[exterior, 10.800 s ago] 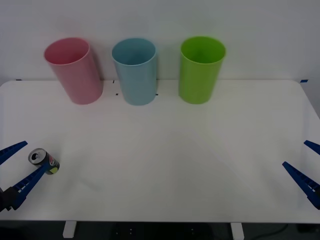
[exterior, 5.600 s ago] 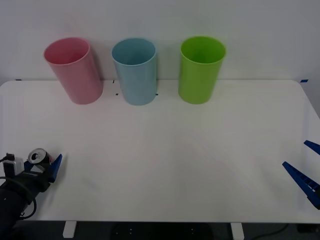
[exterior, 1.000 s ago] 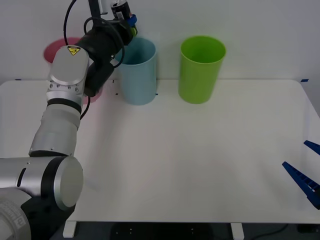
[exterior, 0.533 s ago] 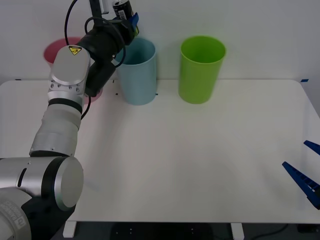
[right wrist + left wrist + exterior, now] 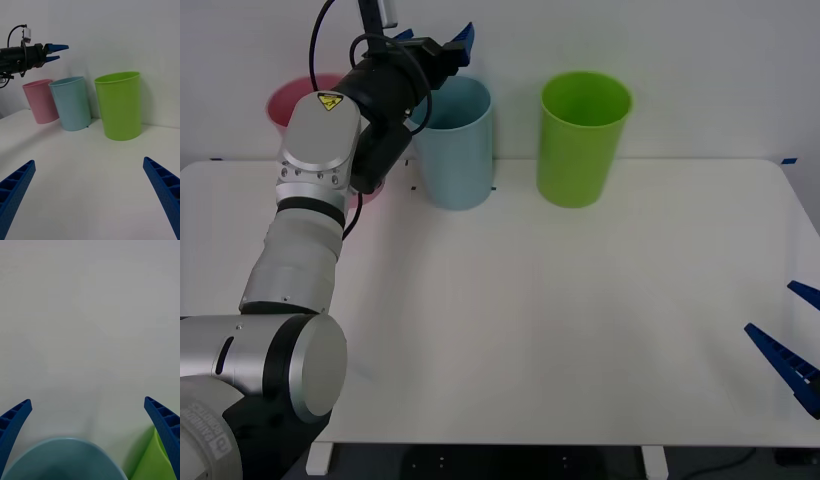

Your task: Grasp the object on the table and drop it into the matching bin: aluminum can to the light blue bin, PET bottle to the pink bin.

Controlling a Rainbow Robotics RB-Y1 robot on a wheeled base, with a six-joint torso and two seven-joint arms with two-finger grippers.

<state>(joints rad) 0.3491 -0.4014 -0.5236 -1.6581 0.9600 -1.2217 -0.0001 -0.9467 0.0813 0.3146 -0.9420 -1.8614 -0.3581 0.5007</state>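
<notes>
Light blue bin [image 5: 452, 140] stood upright, mouth upward, between two other bins; left gripper [image 5: 442, 40] hovered above its rim, fingers spread, empty.

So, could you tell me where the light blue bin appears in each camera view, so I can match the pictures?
Front view: the light blue bin stands at the far side of the table, between the pink bin and the green bin, with the open left gripper above its rim.
Right wrist view: it is the middle bin.
Left wrist view: its rim lies between the fingers.
Shared landmark: the green bin beside it.
</notes>
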